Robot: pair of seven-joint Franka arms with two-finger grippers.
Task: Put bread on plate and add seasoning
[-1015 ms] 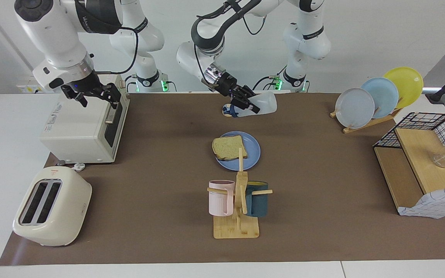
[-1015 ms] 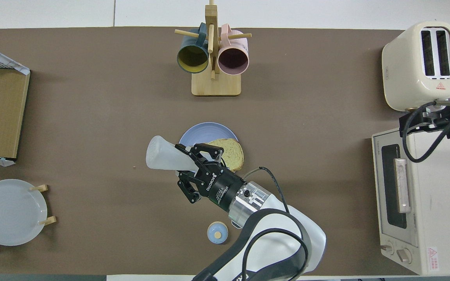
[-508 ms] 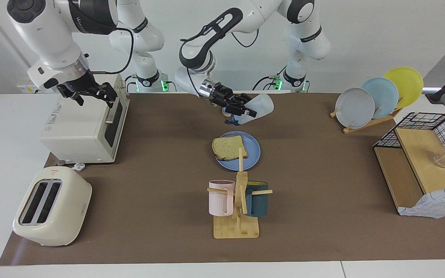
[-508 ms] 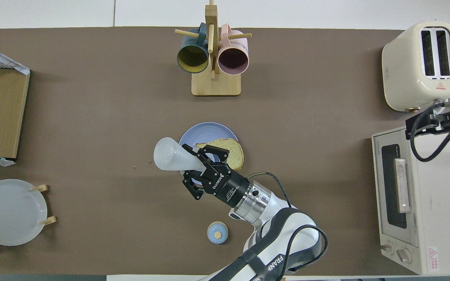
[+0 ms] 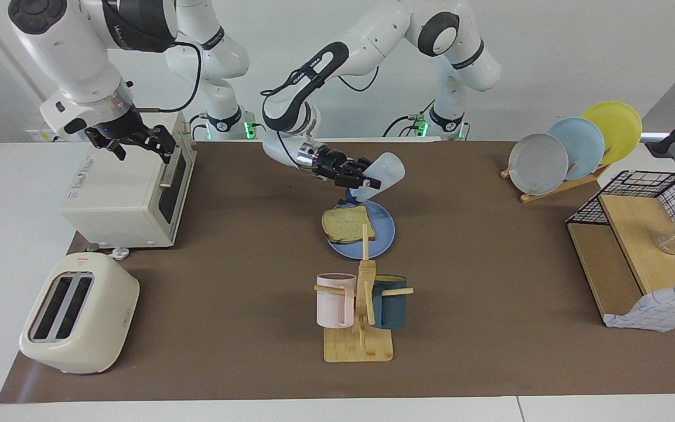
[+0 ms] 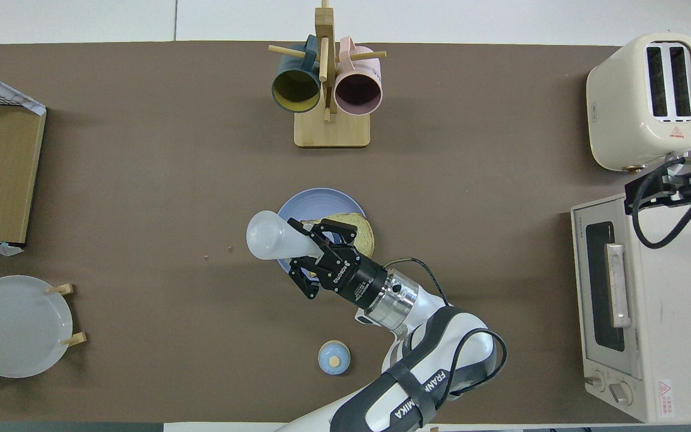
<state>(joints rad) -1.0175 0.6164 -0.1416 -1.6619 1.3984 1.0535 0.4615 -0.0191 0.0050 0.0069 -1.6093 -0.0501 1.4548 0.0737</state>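
The bread (image 5: 346, 224) lies on the medium-blue plate (image 5: 385, 235) in the middle of the table; both also show in the overhead view, bread (image 6: 362, 233) on plate (image 6: 315, 201). My left gripper (image 5: 364, 179) is shut on the seasoning bottle (image 5: 381, 169), held tilted with its dark blue cap down over the plate's edge nearer the robots. In the overhead view the gripper (image 6: 315, 247) and bottle (image 6: 269, 242) cover part of the plate and bread. My right gripper (image 5: 138, 143) waits open and empty over the toaster oven (image 5: 120, 193).
A wooden mug rack (image 5: 361, 319) with a pink and a dark blue mug stands farther from the robots than the plate. A small blue-and-tan bell (image 6: 334, 357) sits nearer the robots. A toaster (image 5: 79, 313), a plate rack (image 5: 572, 149) and a wire shelf (image 5: 636, 246) stand at the table's ends.
My left gripper has lowered the bottle a little over the plate's near edge, cap tipped further down. The right gripper has barely moved.
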